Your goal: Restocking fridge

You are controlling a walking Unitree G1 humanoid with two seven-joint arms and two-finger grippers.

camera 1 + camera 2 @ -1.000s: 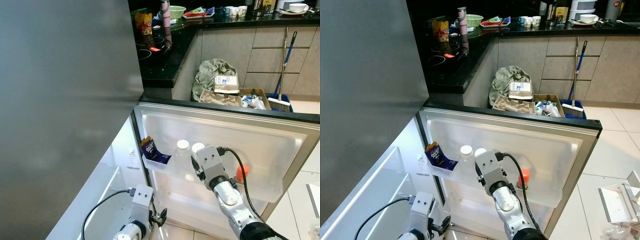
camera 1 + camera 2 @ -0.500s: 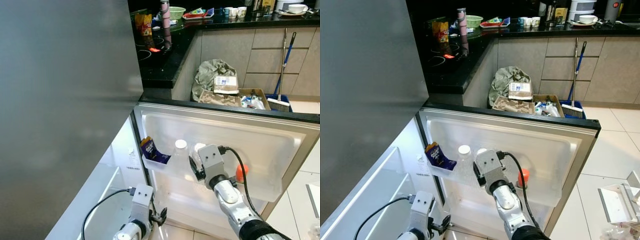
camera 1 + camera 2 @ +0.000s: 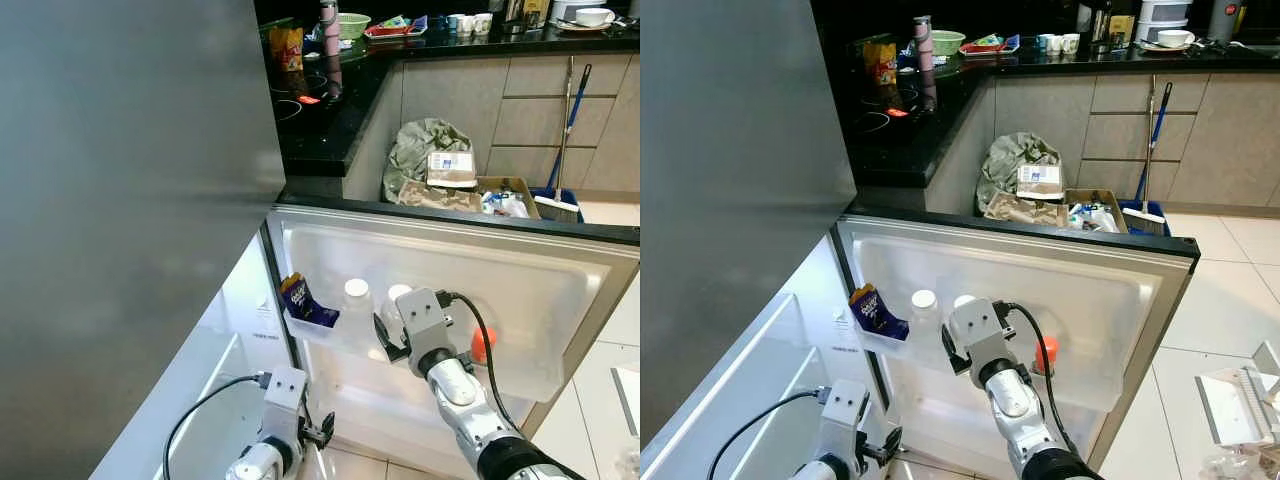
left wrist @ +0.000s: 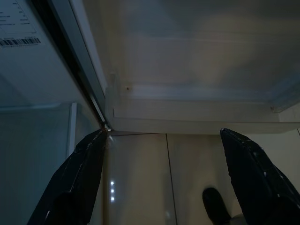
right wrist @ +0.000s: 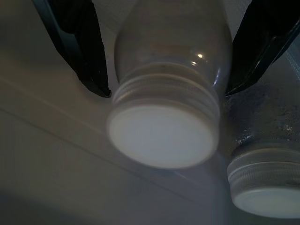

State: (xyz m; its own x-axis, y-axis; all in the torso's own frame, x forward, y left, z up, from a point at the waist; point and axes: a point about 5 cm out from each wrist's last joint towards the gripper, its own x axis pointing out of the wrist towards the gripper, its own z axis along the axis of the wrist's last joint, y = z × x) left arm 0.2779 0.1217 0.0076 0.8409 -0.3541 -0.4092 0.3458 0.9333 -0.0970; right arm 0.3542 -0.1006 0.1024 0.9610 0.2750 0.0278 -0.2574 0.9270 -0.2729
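Observation:
The fridge door stands wide open, and its clear door shelf point(image 3: 525, 378) holds a blue snack packet point(image 3: 297, 298), two white-capped bottles and an orange-capped item point(image 3: 483, 345). My right gripper point(image 3: 381, 336) reaches into the shelf and is shut on the right bottle point(image 3: 354, 300). In the right wrist view its black fingers point(image 5: 79, 42) flank that bottle point(image 5: 168, 126) just above the cap, with the second bottle point(image 5: 262, 187) beside it. My left gripper point(image 4: 164, 187) hangs open low by the door's bottom edge, holding nothing.
The tall grey upper fridge door point(image 3: 130, 200) fills the left. Behind the open door are a black counter point(image 3: 330, 130), a full rubbish bag point(image 3: 425, 150), a box of waste point(image 3: 500, 195) and a broom point(image 3: 565, 190). Tiled floor point(image 3: 620, 340) lies to the right.
My right gripper has slid the left bottle leftward along the shelf, toward the blue packet and away from the second bottle. The left arm has stayed put.

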